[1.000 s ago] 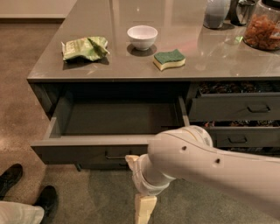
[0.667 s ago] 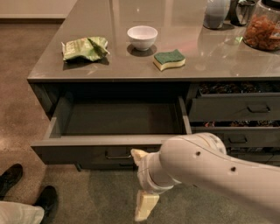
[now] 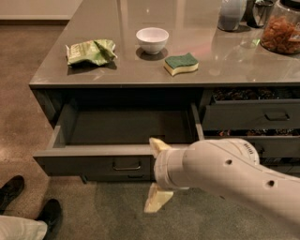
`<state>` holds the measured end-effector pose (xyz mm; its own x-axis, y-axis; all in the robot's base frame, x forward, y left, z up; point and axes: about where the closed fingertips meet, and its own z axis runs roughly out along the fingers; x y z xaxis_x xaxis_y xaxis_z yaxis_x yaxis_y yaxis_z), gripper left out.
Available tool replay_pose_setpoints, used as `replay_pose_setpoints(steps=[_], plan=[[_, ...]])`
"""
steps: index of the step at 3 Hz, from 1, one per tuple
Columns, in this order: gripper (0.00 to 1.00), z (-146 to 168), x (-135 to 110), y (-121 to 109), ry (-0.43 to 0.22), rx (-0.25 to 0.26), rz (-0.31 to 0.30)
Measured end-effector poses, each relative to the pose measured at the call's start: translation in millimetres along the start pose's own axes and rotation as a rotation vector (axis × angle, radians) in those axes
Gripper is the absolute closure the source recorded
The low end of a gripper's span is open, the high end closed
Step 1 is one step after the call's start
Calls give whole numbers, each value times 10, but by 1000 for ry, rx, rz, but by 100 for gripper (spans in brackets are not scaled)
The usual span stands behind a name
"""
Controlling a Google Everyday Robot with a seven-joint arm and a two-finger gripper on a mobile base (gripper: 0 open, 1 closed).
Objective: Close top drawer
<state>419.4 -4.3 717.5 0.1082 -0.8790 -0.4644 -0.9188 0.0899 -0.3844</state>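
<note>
The top drawer (image 3: 93, 161) is pulled out wide from under the grey counter. Its bare grey inside (image 3: 126, 126) holds nothing. Its flat front carries a small dark loop handle (image 3: 126, 166). My gripper (image 3: 151, 174) is on the white arm that comes in from the lower right, just right of the handle and in front of the drawer's front. Its two cream fingers are spread apart, open and holding nothing. The upper finger (image 3: 158, 145) is at the top edge of the front, and the lower finger (image 3: 157, 199) hangs below it over the floor.
On the counter (image 3: 197, 75) lie a green packet (image 3: 91, 51), a white bowl (image 3: 152, 40), a green-and-yellow sponge (image 3: 181, 64), a grey cup (image 3: 232, 14) and a jar (image 3: 281, 28). Narrower drawers (image 3: 253, 115) stand partly open at right. A person's black shoes (image 3: 28, 206) are at lower left.
My gripper has risen and moved up against the drawer front, to the right of the handle. The drawer stands as far out as before.
</note>
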Motion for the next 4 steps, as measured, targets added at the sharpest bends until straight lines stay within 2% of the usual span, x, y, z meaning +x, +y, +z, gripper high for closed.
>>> replay_pose_setpoints(steps=[1,2,3,4], plan=[[0,5,-27,-352,-15,39,-15],[0,143,-155,-775,-64,53,-46],[0,317,-287,-1116,-108,47,-68],[0,561,-425,-1350,-165,29,-77]])
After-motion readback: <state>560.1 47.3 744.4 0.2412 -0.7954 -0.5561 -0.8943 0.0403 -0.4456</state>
